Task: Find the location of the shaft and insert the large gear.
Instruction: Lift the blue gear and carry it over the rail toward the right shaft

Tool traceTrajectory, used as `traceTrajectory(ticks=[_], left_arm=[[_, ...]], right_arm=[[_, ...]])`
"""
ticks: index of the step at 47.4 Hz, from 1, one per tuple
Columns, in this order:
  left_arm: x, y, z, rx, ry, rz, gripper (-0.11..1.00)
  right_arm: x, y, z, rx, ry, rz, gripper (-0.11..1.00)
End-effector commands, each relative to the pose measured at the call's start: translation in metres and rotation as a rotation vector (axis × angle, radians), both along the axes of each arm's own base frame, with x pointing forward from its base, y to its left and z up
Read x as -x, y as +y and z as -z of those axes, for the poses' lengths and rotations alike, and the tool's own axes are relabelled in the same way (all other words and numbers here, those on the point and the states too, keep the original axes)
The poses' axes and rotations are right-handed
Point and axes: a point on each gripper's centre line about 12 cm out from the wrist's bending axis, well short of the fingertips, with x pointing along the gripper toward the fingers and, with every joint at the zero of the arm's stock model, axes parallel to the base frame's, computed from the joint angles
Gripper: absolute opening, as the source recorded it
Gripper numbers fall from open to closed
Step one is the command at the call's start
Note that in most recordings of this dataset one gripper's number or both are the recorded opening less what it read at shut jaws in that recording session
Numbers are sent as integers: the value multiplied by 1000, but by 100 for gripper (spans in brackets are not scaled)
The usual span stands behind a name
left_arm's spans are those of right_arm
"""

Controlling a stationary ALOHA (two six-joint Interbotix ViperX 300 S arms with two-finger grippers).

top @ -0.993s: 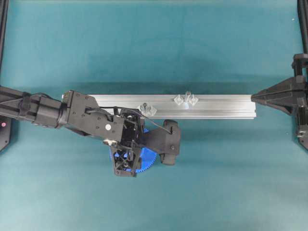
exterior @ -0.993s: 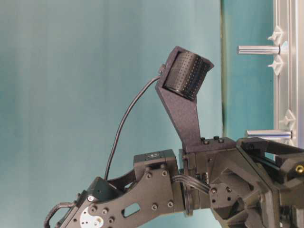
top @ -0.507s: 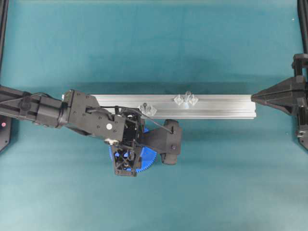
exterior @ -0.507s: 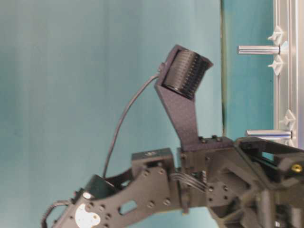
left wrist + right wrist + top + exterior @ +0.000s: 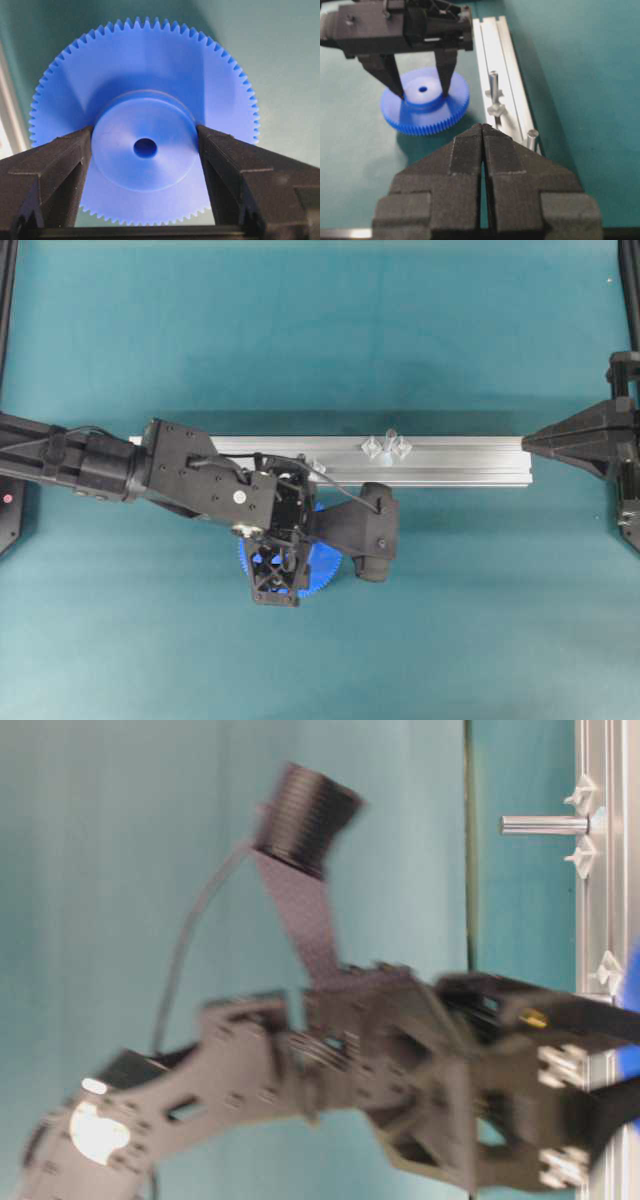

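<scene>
The large gear, a bright blue toothed disc, hangs flat in my left gripper, which is shut on its raised hub. In the right wrist view the gear sits just above the mat beside the rail, over its own shadow. From overhead only the gear's rim shows under the wrist. The shaft stands on the aluminium rail between two shiny diamond mounts, to the right of the gear. The table-level view shows the shaft too. My right gripper is shut and empty, its tip at the rail's right end.
A second silvery pin stands on the rail close to the gear; from overhead the left arm hides it. The teal mat surrounds the rail. Black frame posts stand at the side edges.
My left arm has shifted to the right and risen, carrying the gear along. It now covers the pin nearest it from overhead. The right arm has stayed still.
</scene>
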Motion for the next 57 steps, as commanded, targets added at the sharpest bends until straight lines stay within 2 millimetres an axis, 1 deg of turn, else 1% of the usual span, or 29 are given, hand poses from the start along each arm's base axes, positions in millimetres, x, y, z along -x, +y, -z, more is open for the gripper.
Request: traceTrajectory(ticks=[1, 13, 25, 37, 57], left_arm=[[-6, 2, -44, 5, -94, 1, 70], [-14, 8, -74, -8, -119, 34, 70], [-20, 18, -96, -19, -135, 40, 70], [-26, 34, -112, -39, -158, 59, 70], [-37, 65, -129, -66, -208, 51, 70]], right_arm=[[-2, 0, -6, -8, -16, 4, -2], [-2, 0, -6, -8, -16, 4, -2], [0, 0, -7, -7, -27, 4, -2], [0, 0, -7, -7, -30, 4, -2], [1, 0, -6, -7, -27, 4, -2]])
